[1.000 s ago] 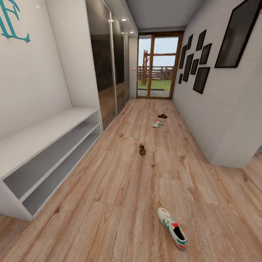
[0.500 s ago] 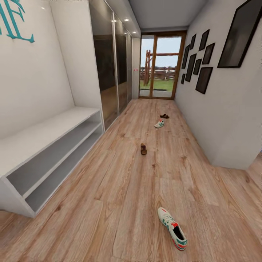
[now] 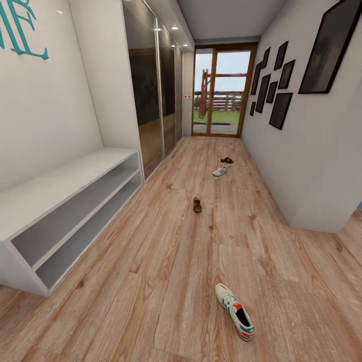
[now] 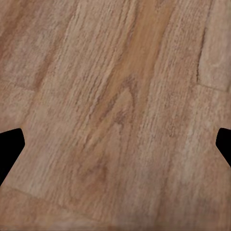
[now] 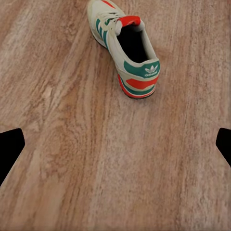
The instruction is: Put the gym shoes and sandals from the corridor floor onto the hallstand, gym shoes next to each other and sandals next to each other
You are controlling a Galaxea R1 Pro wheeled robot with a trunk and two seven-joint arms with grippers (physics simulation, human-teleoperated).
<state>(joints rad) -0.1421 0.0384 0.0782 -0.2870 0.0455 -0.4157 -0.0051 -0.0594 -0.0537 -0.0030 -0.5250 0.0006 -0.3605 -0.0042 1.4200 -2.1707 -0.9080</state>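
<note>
You've got a glass door (image 3: 217, 93) with wood frame at the far end, fence and grass behind it. Dark framed pictures (image 3: 278, 109) on your right-hand wall, mirrored wardrobe doors (image 3: 151, 100) and teal lettering (image 3: 22, 27) opposite.

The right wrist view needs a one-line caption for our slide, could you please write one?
Open right end effector above the corridor floor, facing the heel of a gym shoe lying ahead.
</note>
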